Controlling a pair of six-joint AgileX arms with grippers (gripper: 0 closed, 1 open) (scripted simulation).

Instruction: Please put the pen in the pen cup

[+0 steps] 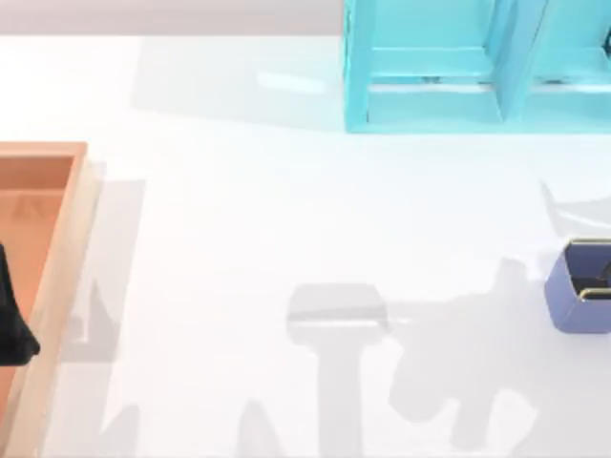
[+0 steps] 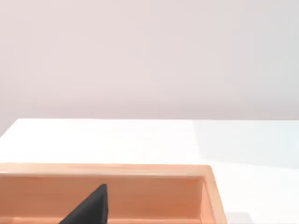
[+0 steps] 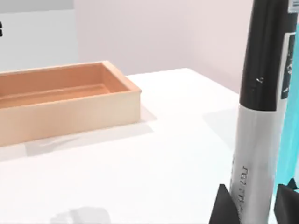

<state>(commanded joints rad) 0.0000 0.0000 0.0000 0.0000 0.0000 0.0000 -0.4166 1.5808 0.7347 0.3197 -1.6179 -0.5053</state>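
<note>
In the right wrist view the pen (image 3: 259,116) stands upright, black at its upper end with a white-grey printed barrel below. My right gripper (image 3: 254,205) is shut on its lower barrel, one dark fingertip on each side. The pen cup (image 1: 573,305), a small periwinkle box with a dark inside, sits at the table's right edge, partly cut off by the frame. My left gripper (image 1: 10,324) hangs as a dark shape over the orange tray at the far left.
An orange wooden tray (image 1: 57,248) lies along the left side of the table, also seen as the tray (image 3: 70,109) and the tray (image 2: 205,186). A large turquoise shelf organizer (image 1: 430,67) stands at the back right. White tabletop spreads between them.
</note>
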